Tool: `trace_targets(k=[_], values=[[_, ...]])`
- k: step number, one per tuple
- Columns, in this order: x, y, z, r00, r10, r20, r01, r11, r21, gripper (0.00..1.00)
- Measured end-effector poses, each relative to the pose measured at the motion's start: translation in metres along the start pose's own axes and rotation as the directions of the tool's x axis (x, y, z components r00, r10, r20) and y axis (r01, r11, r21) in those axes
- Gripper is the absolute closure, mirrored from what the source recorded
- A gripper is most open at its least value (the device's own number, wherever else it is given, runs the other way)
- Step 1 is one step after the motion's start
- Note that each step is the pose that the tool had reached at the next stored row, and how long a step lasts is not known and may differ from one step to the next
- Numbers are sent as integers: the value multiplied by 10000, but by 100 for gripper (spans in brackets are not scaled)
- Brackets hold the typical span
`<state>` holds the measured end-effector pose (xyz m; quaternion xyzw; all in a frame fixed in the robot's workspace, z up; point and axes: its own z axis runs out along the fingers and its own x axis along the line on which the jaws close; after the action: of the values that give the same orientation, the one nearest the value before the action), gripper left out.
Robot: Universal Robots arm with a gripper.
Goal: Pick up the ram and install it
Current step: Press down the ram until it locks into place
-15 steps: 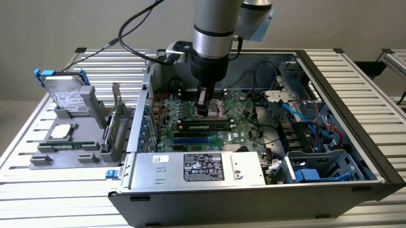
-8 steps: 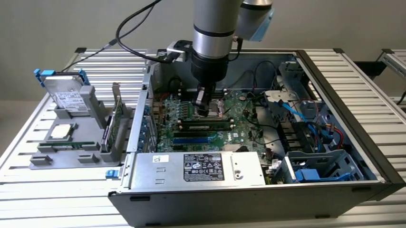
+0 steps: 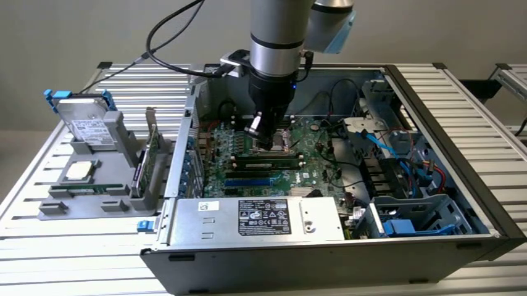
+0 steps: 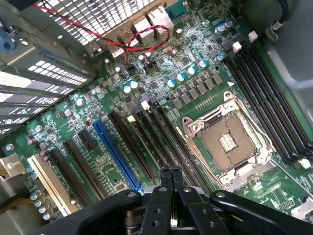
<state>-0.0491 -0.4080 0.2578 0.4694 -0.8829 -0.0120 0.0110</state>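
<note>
Here the desk (image 3: 485, 117) is a slatted metal surface of pale ribs running under everything, with a plain light wall behind it. On it lies the open computer case (image 3: 461, 243), a dark box on its side with the cover off, taking up most of the exterior view's right and middle. Along its near edge sits the silver power supply (image 3: 263, 219) with a black label. Toward the exterior view's right, inside the case, are grey and blue drive cages (image 3: 416, 216) with loose cables.

The green motherboard (image 3: 309, 163) covers the floor of the case. In the wrist view its empty processor socket (image 4: 227, 142) shows with a metal frame around it, next to long black slots and one blue slot (image 4: 117, 156).

On the exterior view's left, outside the case, a grey holder (image 3: 86, 185) stands on the desk carrying a hard drive (image 3: 82, 108) with blue tabs, a square silver processor chip (image 3: 80, 170), and an upright card (image 3: 148, 157).

The robot arm (image 3: 280, 37) reaches down into the case. Its claw (image 4: 170, 174) is closed, the two black fingertips (image 4: 165, 175) pressed together with nothing between them, low over the motherboard.

The ram (image 3: 263, 164) lies in a slot on the motherboard, just below the claw in the exterior view.
</note>
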Motion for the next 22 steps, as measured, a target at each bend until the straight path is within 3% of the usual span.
trace_targets(k=[6,12,17,22], values=[[0,0,3,9976,685,119,-686,9976,11,90],[0,-1,8,9910,1317,258,-1318,9913,1,90],[-1,-1,18,9803,1947,339,-1947,9809,-30,90],[0,-2,32,9636,2645,384,-2645,9644,-60,90]])
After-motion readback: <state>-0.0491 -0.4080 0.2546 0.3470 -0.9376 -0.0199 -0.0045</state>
